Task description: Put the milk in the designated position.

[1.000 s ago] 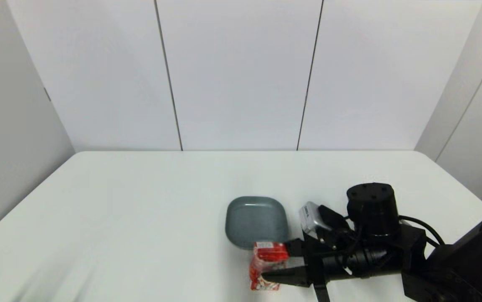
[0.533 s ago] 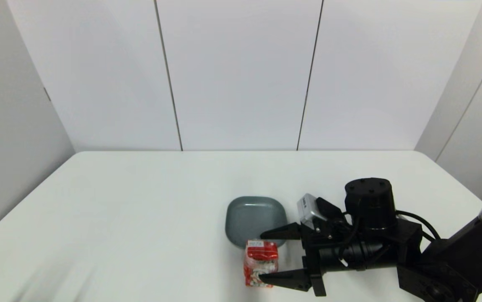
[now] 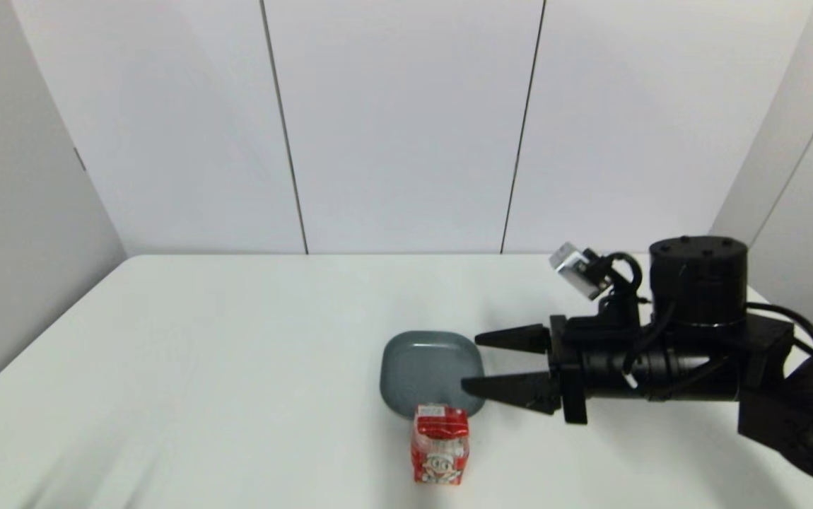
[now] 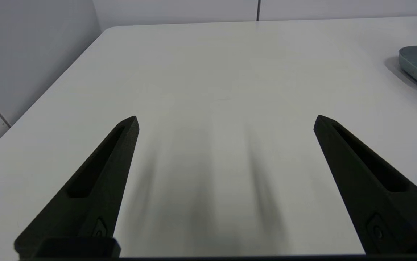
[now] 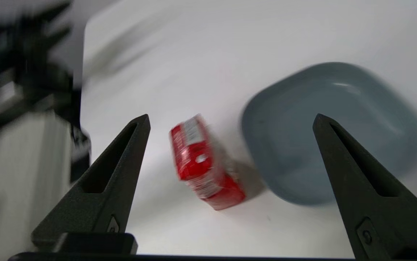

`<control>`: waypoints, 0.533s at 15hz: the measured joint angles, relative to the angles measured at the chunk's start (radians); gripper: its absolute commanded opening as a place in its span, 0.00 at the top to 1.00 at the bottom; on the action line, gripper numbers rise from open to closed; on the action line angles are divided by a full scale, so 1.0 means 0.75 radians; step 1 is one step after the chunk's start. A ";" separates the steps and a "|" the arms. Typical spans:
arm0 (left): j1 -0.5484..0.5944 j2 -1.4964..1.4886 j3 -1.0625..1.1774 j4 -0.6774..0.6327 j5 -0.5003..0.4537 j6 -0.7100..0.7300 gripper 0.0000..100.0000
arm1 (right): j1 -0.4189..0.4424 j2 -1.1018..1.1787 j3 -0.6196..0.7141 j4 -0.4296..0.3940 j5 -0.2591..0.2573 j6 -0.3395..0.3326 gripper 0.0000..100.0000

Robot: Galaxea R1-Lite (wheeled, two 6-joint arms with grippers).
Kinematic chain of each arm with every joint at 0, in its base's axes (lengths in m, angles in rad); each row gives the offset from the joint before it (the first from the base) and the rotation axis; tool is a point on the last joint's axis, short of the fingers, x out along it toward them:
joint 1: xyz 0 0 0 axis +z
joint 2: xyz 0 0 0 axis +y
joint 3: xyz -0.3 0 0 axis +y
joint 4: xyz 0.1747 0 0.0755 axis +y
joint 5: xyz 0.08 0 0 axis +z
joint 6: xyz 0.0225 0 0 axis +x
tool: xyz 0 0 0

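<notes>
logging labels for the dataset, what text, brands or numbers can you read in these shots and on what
No text can be read in any view.
The milk: a white label on its top and print around the cartoon figure on its front, too small and blurred to read.
The grey plate: no markings.
The right gripper, the left gripper, the table: no lettering visible.

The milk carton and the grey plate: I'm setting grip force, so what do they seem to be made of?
The milk looks like coated paperboard with glossy red print; its faces catch light, and it holds square edges. The grey plate looks like glazed ceramic or smooth plastic; a bright highlight sits on its surface, but the look cannot settle which. Right gripper hangs open, apart from both.
</notes>
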 measured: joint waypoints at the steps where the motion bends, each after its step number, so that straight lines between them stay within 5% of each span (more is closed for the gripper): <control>1: 0.000 0.000 0.000 0.001 0.000 0.000 0.00 | -0.067 -0.057 -0.052 0.138 -0.049 0.079 0.00; 5: 0.000 0.000 0.000 0.001 0.000 0.001 0.00 | -0.374 -0.289 -0.183 0.687 -0.323 0.139 0.00; 8: 0.000 0.000 0.000 0.001 0.000 0.001 0.00 | -0.539 -0.515 -0.205 0.918 -0.549 0.048 0.00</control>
